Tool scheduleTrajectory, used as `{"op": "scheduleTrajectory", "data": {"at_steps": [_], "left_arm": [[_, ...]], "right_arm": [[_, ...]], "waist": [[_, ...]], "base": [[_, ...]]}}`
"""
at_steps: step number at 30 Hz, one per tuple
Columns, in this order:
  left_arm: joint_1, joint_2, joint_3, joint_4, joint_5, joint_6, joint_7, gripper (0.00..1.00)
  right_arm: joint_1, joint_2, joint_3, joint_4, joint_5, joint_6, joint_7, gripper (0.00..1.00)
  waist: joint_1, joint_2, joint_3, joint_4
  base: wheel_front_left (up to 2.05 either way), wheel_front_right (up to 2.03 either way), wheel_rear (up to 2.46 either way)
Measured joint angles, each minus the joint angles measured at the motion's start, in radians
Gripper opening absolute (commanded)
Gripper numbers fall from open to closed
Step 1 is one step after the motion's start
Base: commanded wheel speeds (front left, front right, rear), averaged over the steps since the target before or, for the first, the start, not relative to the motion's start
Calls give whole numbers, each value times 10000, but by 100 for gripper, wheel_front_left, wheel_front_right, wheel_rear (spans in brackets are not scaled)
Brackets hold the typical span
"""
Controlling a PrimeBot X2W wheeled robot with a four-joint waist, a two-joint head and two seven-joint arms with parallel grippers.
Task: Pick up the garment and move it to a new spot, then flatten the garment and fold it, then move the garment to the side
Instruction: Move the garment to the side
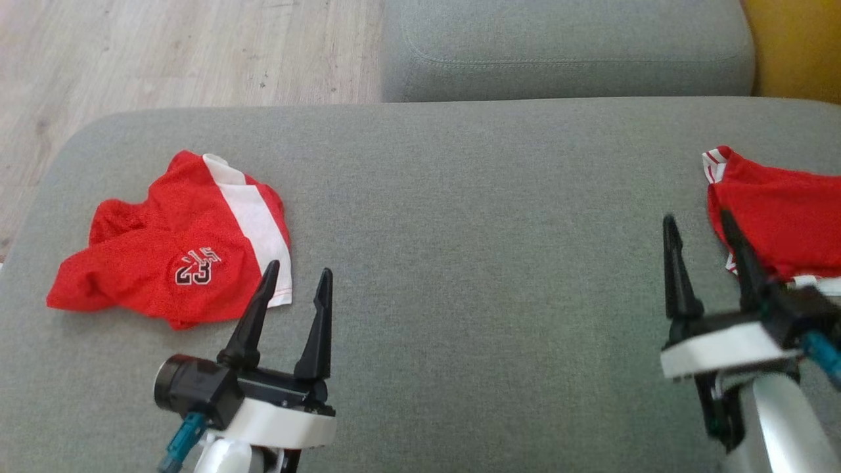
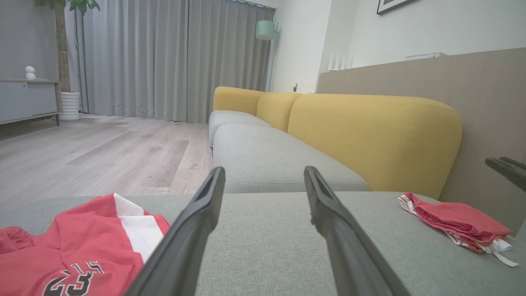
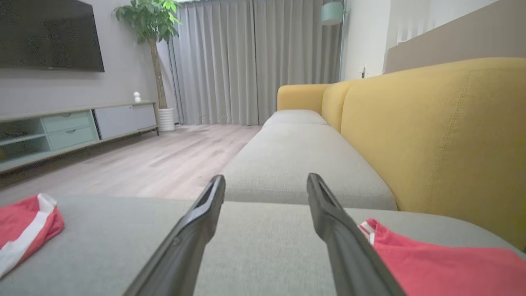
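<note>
A folded red garment (image 1: 782, 210) with white trim lies at the right edge of the grey seat cushion (image 1: 473, 230); it also appears as a flat red bundle (image 2: 456, 224) and close up (image 3: 435, 267). My right gripper (image 1: 696, 217) stands open just left of it, its right finger overlapping the garment's edge, with nothing between the fingers (image 3: 265, 177). A crumpled red jersey (image 1: 177, 243) with a white stripe and the number 23 lies at the left (image 2: 78, 255) (image 3: 24, 224). My left gripper (image 1: 299, 268) is open beside its right edge (image 2: 264, 170), holding nothing.
A second grey seat cushion (image 1: 565, 46) continues beyond this one. The yellow backrest (image 1: 795, 46) runs along the right side. Wood floor (image 1: 164, 52) lies past the cushion's left and far edges. Bare cushion stretches between the two garments.
</note>
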Motion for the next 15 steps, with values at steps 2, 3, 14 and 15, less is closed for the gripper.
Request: {"op": "scheduleTrajectory", "data": {"at_steps": [2, 3, 14, 15], "left_arm": [[7, 0, -31, 12, -2, -6, 0, 100], [11, 0, -56, 25, -2, -6, 0, 100], [543, 10, 222, 316, 75, 86, 0, 100], [544, 10, 230, 316, 77, 86, 0, 100]], "right_arm": [[391, 63, -65, -117, -94, 0, 0, 100], [556, 127, -111, -157, -79, 0, 0, 100], [1613, 533, -228, -224, -303, 0, 0, 100], [1614, 548, -226, -224, -334, 0, 0, 100]], "waist": [[1, 0, -41, 7], [0, 0, -65, 17], [1, 0, -255, -2], [1, 0, -266, -7]], "base": [[0, 0, 0], [0, 0, 0], [0, 0, 0], [0, 0, 0]]}}
